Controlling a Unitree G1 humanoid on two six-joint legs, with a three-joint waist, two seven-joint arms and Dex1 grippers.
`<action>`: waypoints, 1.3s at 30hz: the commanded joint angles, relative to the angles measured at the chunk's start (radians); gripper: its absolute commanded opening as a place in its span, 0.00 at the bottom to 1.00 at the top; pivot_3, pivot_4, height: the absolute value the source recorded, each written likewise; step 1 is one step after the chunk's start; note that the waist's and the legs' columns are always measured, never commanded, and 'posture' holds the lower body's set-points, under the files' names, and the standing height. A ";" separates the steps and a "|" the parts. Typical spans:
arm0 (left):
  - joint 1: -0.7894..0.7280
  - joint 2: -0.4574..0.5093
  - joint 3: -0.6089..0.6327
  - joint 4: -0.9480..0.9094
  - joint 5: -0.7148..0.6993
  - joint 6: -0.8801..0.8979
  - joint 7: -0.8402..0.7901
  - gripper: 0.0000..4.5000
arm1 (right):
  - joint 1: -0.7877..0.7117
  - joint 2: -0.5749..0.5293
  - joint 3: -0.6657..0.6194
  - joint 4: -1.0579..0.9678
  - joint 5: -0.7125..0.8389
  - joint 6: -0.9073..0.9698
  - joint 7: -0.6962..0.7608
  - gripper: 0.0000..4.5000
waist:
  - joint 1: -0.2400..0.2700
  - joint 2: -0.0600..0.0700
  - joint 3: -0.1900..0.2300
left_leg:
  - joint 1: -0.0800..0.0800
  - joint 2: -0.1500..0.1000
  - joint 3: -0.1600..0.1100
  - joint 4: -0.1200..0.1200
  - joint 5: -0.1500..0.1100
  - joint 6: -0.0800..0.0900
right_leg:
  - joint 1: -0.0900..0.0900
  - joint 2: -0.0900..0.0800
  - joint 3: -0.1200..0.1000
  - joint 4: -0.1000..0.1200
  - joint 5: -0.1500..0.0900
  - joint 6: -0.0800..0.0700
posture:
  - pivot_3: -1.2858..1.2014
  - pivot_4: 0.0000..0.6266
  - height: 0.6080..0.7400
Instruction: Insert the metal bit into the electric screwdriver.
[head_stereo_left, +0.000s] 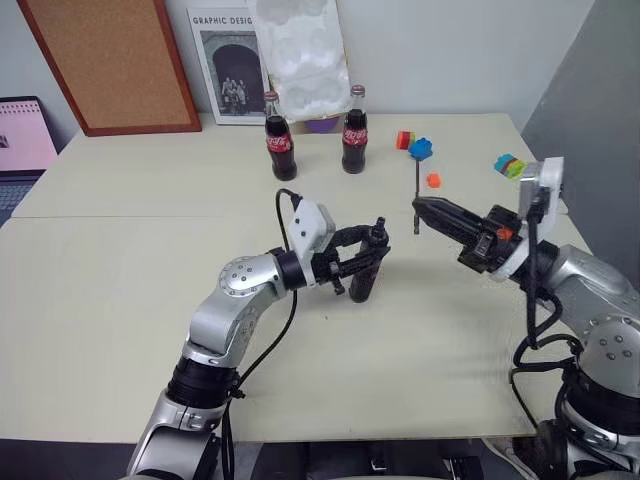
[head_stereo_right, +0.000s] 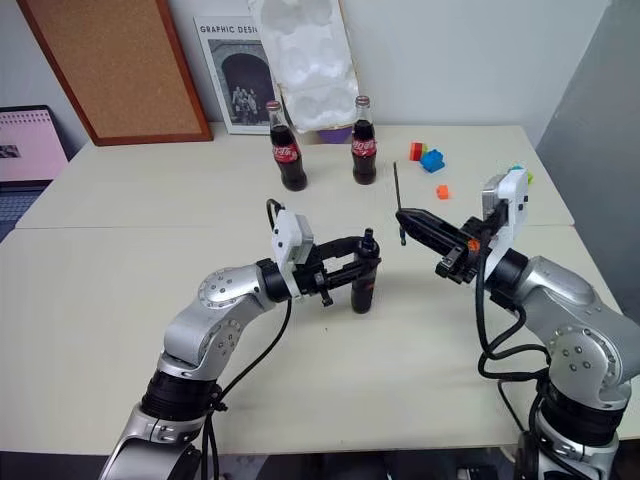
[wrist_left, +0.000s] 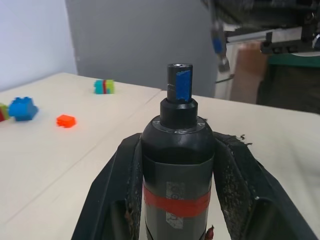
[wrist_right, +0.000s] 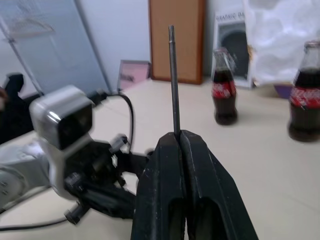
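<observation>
Left eye view: left gripper (head_stereo_left: 368, 262) clamps one electric screwdriver (head_stereo_left: 364, 276); right gripper (head_stereo_left: 422, 211) pinches one metal bit (head_stereo_left: 416, 196).

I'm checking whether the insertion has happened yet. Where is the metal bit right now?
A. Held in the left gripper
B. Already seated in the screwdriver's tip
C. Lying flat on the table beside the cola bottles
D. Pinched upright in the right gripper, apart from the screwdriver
D: the right gripper is shut on the metal bit, which stands clear of the electric screwdriver that the left gripper clamps.
</observation>
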 joint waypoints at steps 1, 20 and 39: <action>-0.009 -0.006 0.007 -0.061 -0.052 -0.011 -0.040 0.36 | -0.012 0.006 -0.027 -0.015 0.075 -0.089 -0.007 0.00 | 0.000 0.000 0.000 | 0.000 0.000 0.000 0.000 0.000 0.000 | 0.000 0.000 0.000 0.000 0.000 0.000 | 0.52 0.24 1.00; 0.030 0.068 -0.035 0.055 0.025 -0.179 -0.206 0.36 | 0.048 -0.048 0.150 0.084 0.020 -0.445 0.242 0.00 | -0.001 0.000 0.000 | -0.002 0.000 0.000 0.000 0.000 0.000 | -0.002 0.000 0.000 -0.001 0.000 0.000 | 0.52 0.24 1.00; 0.038 0.088 -0.016 0.043 0.025 -0.178 -0.182 0.36 | 0.036 -0.032 0.288 0.207 -0.070 -0.617 0.346 0.00 | -0.001 0.000 0.000 | -0.001 0.001 0.000 0.000 0.000 0.000 | -0.002 0.001 0.000 0.001 0.000 0.000 | 0.52 0.24 1.00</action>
